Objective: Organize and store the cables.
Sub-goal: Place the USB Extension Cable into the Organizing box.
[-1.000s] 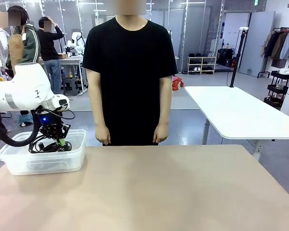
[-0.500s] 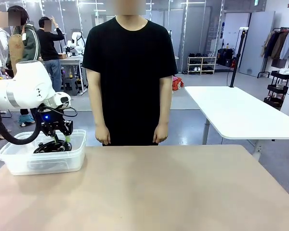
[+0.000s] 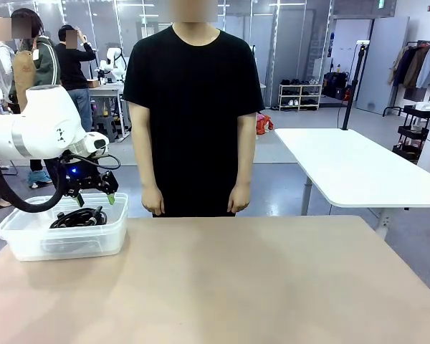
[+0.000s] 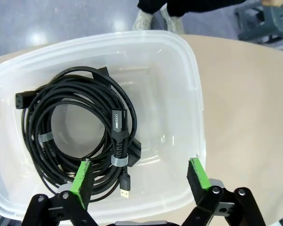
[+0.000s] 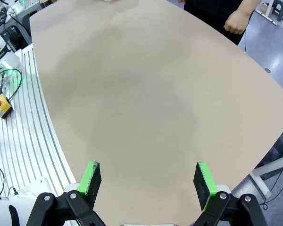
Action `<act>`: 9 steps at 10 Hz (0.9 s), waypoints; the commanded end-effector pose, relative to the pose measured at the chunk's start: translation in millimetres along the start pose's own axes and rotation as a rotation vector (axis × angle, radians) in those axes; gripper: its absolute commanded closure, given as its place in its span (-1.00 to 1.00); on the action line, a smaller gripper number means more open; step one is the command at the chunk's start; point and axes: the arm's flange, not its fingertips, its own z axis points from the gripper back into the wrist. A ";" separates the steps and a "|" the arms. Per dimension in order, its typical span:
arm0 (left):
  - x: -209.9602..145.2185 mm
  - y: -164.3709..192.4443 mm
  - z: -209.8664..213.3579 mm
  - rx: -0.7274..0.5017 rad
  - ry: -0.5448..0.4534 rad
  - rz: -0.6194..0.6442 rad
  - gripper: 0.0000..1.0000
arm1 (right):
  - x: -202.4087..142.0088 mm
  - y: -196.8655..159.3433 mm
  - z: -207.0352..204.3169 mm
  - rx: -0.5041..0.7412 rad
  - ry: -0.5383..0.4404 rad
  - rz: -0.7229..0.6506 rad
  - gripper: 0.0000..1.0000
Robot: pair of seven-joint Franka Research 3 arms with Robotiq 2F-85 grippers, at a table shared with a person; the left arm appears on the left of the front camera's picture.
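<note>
Left arm (image 3: pixel 36 132): white rounded casing with a grey band, a thick black hose looping beneath it, thin black wires at the wrist, a blue light glowing on the black wrist block. Left gripper (image 4: pixel 140 181): black linked fingers with round pivot screws, green pads (image 4: pixel 81 181). Right gripper (image 5: pixel 149 184): same black linkage, silver screws, green pads (image 5: pixel 90 178). Person (image 3: pixel 193 107): black short-sleeved T-shirt, dark trousers.

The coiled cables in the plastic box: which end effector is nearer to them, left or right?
The left. The left end effector hangs open just above the cables in the clear box. The right end effector is open above bare table, away from them.
</note>
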 end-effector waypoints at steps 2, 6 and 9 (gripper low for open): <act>0.8 0.7 -3.8 -0.002 0.012 -0.001 -1.00 | 0.1 -2.0 1.3 0.000 -0.017 0.011 -1.00; 0.8 0.7 -3.8 -0.002 0.012 -0.001 -1.00 | 0.1 -2.0 1.3 0.000 -0.017 0.011 -1.00; 0.8 0.7 -3.8 -0.002 0.012 -0.001 -1.00 | 0.1 -2.0 1.3 0.000 -0.017 0.011 -1.00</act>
